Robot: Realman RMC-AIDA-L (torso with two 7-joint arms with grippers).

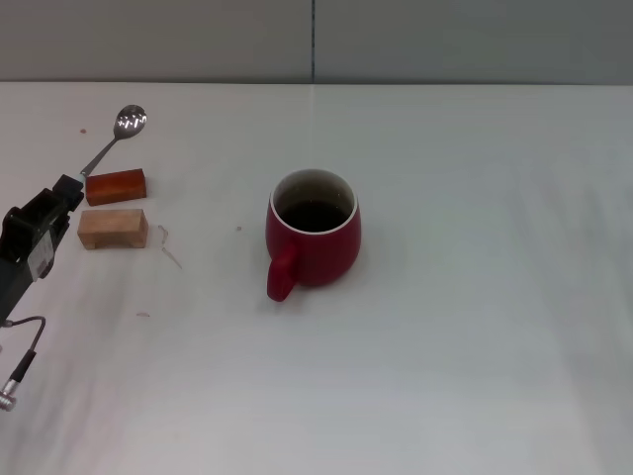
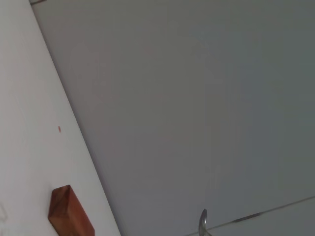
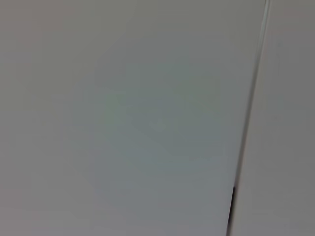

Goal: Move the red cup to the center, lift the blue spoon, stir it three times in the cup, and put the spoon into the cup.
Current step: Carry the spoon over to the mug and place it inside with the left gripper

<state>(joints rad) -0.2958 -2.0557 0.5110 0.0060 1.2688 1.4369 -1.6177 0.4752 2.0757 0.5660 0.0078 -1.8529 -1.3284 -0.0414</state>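
Red cup (image 1: 313, 237) upright mid-table (image 1: 475, 327), handle toward the robot, inside dark; contents cannot be told. Blue spoon (image 1: 117, 135) far left, bowl away from the robot, handle hidden behind left gripper (image 1: 61, 198), which looks clamped on it, though fingers are poorly seen. Orange-red block (image 1: 116, 186) and tan block (image 1: 113, 228) just beside the gripper. Right gripper out of sight.

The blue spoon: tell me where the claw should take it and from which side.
Grip the blue spoon on its slim neck just below the bowl, coming down from above. Its lower end is clamped in the left claw, so the neck is held off the table.
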